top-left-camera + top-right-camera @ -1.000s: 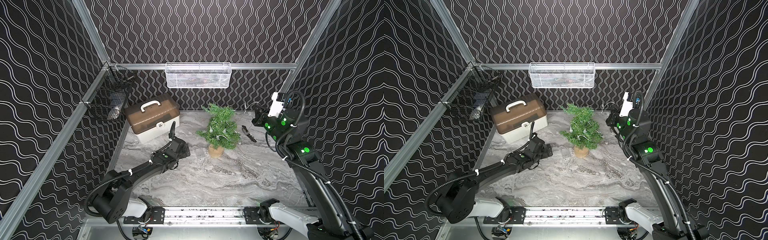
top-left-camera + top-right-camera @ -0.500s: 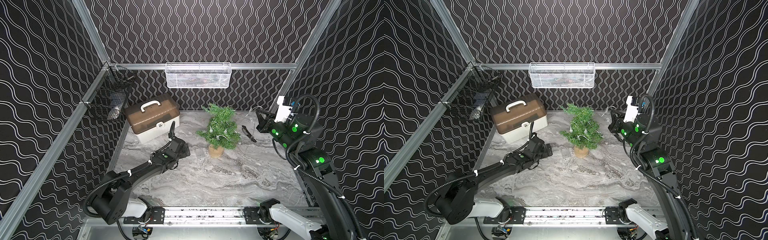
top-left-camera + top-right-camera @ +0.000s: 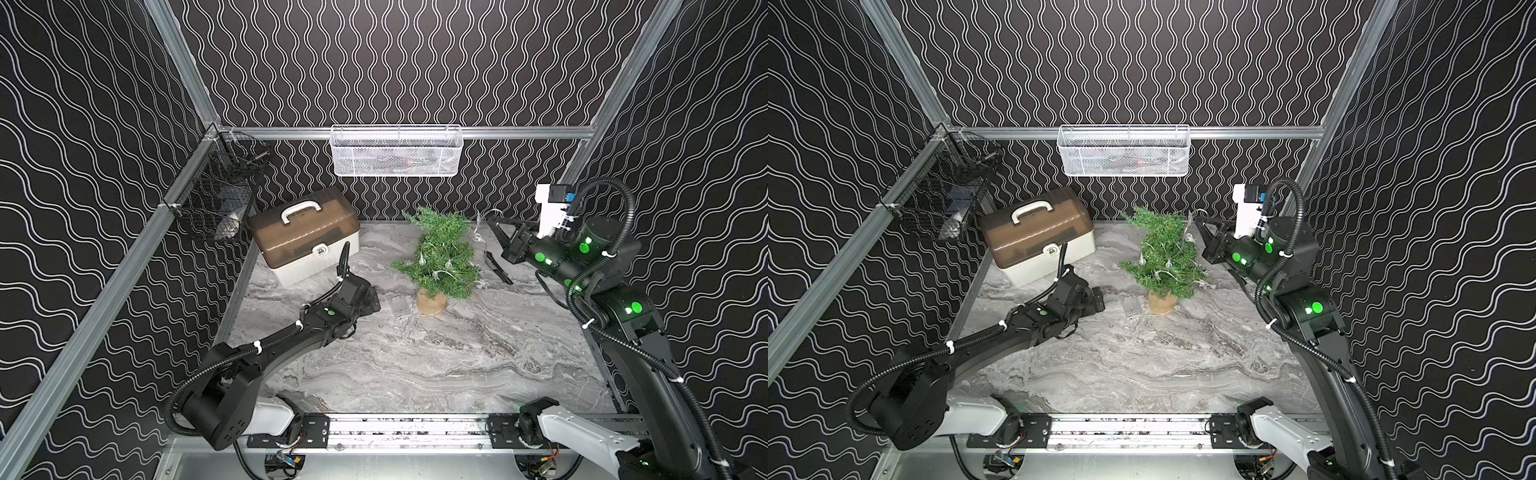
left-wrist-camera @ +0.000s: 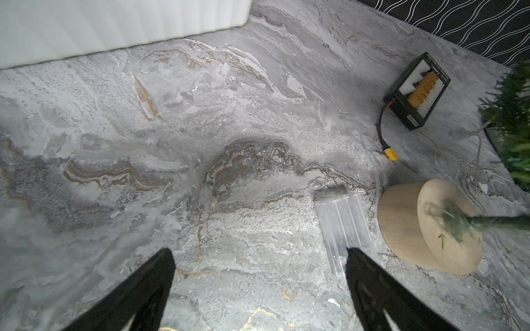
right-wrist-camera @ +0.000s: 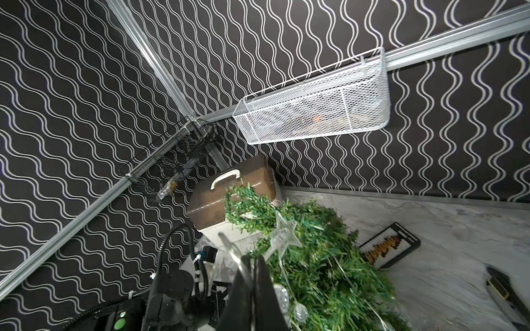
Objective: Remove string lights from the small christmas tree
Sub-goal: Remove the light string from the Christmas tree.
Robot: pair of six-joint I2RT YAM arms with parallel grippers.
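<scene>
The small christmas tree [image 3: 441, 253] [image 3: 1163, 257] stands upright at the back middle of the marble table on its tan round base [image 4: 401, 226]. The string lights [image 3: 448, 264] wind through its branches, with clear bulbs [image 5: 299, 311] showing. Their clear box [image 4: 342, 220] [image 3: 401, 305] lies flat beside the base. My right gripper [image 3: 491, 220] [image 5: 253, 258] is raised just right of the treetop, shut on a thin strand of the lights. My left gripper [image 3: 372, 299] [image 4: 257, 250] hovers low left of the base, open and holding nothing. One of its fingertips [image 4: 351, 253] overlaps the box's end.
A storage box [image 3: 305, 239] with a brown lid stands at the back left. A white mesh basket [image 3: 395, 151] hangs on the back wall and a black wire basket [image 3: 220, 203] on the left wall. A black framed charging board and a black knife [image 3: 498, 268] lie behind and right of the tree.
My right arm has moved slightly to the left, toward the tree, with its gripper still shut. The left arm and the tree have stayed put.
</scene>
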